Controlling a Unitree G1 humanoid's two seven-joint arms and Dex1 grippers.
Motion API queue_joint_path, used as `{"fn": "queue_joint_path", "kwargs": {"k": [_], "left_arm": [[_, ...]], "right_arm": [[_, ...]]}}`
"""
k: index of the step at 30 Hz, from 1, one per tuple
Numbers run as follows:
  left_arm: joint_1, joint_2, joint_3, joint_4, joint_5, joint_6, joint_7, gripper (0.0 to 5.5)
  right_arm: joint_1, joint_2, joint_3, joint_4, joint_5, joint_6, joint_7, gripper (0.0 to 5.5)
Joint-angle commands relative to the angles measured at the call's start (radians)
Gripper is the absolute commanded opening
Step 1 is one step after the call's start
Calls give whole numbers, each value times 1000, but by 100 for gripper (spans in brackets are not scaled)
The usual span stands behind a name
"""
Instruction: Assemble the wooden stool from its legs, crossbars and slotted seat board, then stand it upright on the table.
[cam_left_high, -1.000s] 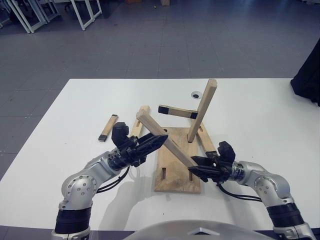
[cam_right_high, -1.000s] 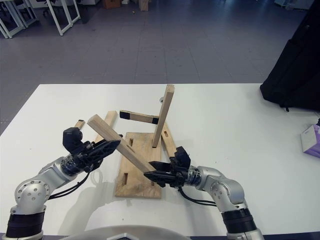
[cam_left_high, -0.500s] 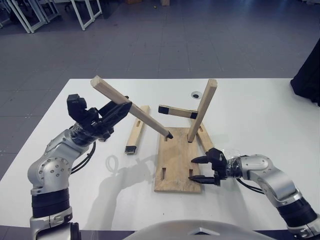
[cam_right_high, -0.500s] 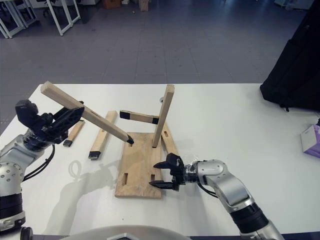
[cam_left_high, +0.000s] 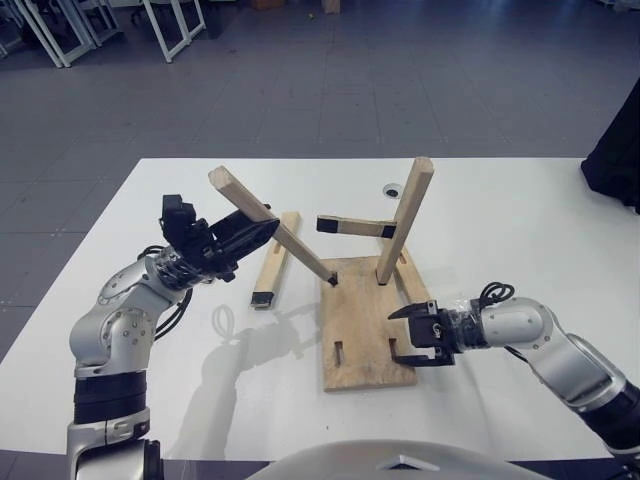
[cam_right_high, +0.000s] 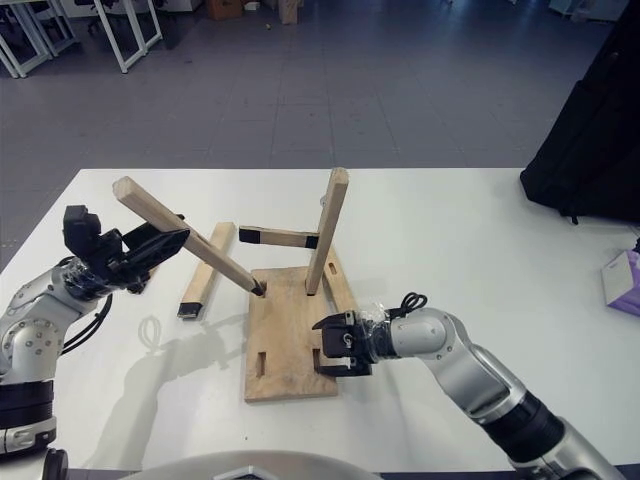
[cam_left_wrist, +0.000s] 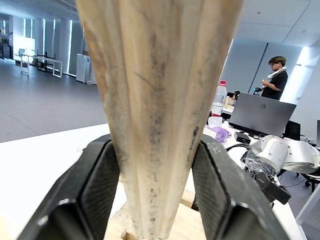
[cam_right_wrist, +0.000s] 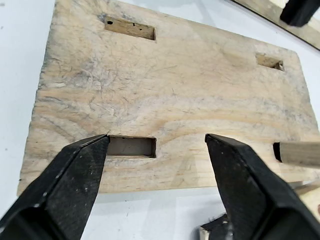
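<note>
My left gripper (cam_left_high: 258, 233) is shut on a wooden leg (cam_left_high: 280, 232), also seen close up as the leg (cam_left_wrist: 155, 115) between its fingers (cam_left_wrist: 90, 190). The leg slants down to the right, and its black tip touches the far left corner of the slotted seat board (cam_left_high: 365, 335). A second leg (cam_left_high: 405, 220) stands upright in the board with a crossbar (cam_left_high: 355, 225) sticking out to the left. My right gripper (cam_left_high: 398, 335) is open at the board's right edge; its fingers (cam_right_wrist: 75, 180) straddle a slot (cam_right_wrist: 131, 146).
A loose leg (cam_left_high: 275, 258) lies on the white table (cam_left_high: 520, 230) left of the board, another piece (cam_left_high: 412, 285) along the board's right side. A cable loop (cam_left_high: 222, 322) lies under my left arm. Cable hole (cam_left_high: 392, 187) at the back; black bag (cam_right_high: 590, 130) and purple box (cam_right_high: 625, 280) on the right.
My right gripper let go of the leg's lower end and opened beside the board. My left gripper swung the leg up, then brought its tip down onto the board. The board turned slightly.
</note>
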Motion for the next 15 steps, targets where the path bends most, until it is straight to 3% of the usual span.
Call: {"fn": "queue_joint_path", "kwargs": {"k": [1, 15], "left_arm": [[-22, 8, -22, 29, 28, -10, -34, 203], [-94, -19, -149, 181, 185, -105, -100, 203]], "right_arm": [[4, -94, 48, 108, -107, -42, 77, 352], [-17, -148, 17, 167, -72, -147, 199, 352]]}}
